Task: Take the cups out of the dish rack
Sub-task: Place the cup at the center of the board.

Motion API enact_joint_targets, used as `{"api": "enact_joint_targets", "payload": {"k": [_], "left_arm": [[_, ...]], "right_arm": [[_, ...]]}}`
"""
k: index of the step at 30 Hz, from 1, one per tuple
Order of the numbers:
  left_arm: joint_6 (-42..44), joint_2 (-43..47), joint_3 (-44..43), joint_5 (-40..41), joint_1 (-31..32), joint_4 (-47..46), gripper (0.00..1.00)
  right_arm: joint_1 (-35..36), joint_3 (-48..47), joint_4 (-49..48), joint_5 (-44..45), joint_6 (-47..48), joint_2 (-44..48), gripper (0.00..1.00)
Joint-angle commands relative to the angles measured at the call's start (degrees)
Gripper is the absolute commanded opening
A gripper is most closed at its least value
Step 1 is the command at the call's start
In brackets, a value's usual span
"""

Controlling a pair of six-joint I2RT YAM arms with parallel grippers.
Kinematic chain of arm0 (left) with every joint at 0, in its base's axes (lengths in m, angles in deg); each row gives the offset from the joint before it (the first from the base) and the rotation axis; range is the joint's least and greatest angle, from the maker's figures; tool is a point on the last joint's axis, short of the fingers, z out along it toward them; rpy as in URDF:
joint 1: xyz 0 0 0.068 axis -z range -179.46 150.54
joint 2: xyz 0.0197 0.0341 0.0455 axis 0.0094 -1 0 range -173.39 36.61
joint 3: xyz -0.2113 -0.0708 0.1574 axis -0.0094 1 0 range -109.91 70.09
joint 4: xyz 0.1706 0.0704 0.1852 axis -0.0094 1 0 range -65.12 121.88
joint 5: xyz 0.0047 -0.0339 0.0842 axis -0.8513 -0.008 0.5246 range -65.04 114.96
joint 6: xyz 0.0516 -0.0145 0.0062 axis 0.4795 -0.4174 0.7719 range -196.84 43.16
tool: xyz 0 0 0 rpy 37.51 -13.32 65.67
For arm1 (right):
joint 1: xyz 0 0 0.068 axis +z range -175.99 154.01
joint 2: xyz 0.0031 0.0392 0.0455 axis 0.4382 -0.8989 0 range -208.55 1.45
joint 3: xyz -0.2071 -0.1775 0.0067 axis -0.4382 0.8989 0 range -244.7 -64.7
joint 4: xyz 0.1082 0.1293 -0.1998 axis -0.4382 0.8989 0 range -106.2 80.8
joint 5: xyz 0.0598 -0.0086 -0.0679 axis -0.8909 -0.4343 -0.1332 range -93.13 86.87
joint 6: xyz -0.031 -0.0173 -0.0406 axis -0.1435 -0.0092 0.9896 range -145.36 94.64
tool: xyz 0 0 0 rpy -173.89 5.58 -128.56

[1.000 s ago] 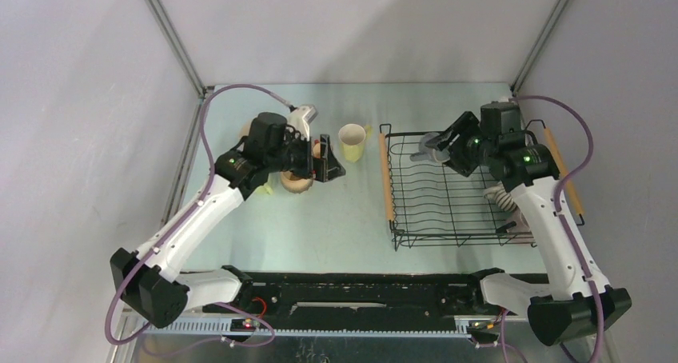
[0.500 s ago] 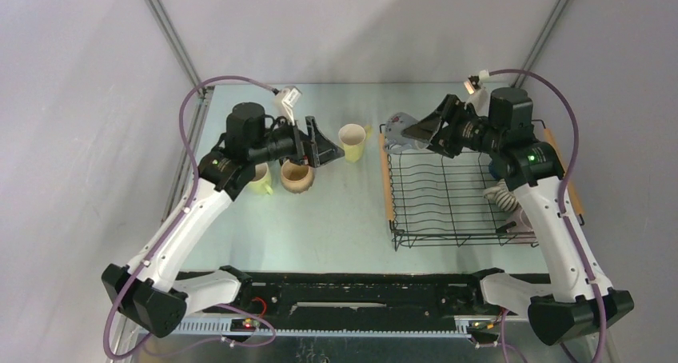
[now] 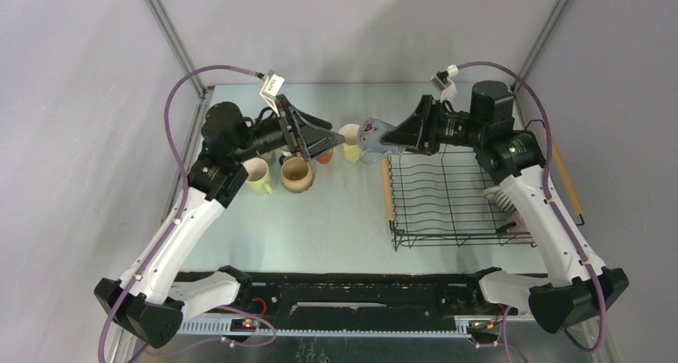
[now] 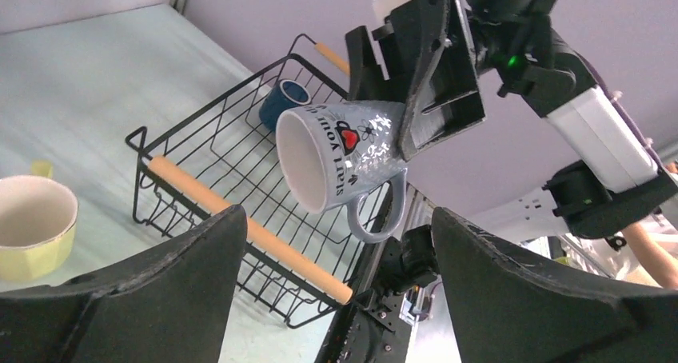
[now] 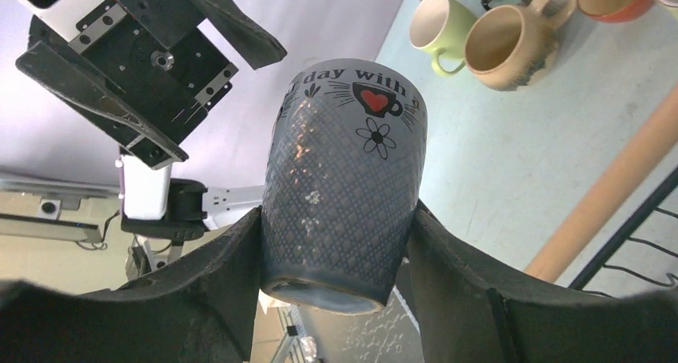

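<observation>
One grey mug (image 3: 370, 133) held out over the surface (image 3: 336, 219).
Right jaws clamp its base; left jaws gape, empty. Right letting go before left grips would drop it.

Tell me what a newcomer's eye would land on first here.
The grey mug, printed with a red heart, hangs in mid-air just off the far left corner of the dish rack, clamped in the right gripper. The left gripper faces its open mouth with its jaws spread wide. Beneath the left arm, a tan mug and a yellow-green mug stand on the table.
</observation>
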Motion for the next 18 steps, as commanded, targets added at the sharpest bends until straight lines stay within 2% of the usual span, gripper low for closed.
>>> {"api": "enact_joint_targets", "payload": {"k": [1, 18], "left_arm": [[-4.41, -0.42, 2.59, -5.95, -0.36, -9.59, 0.90], [-15.83, -5.92, 4.47, -13.55, 0.76, -22.15, 0.71]], "right_arm": [[1.01, -2.74, -7.54, -5.01, -2.24, -0.20, 0.00], [3.28, -2.80, -11.76, -9.05, -4.63, -2.71, 0.00]]}}
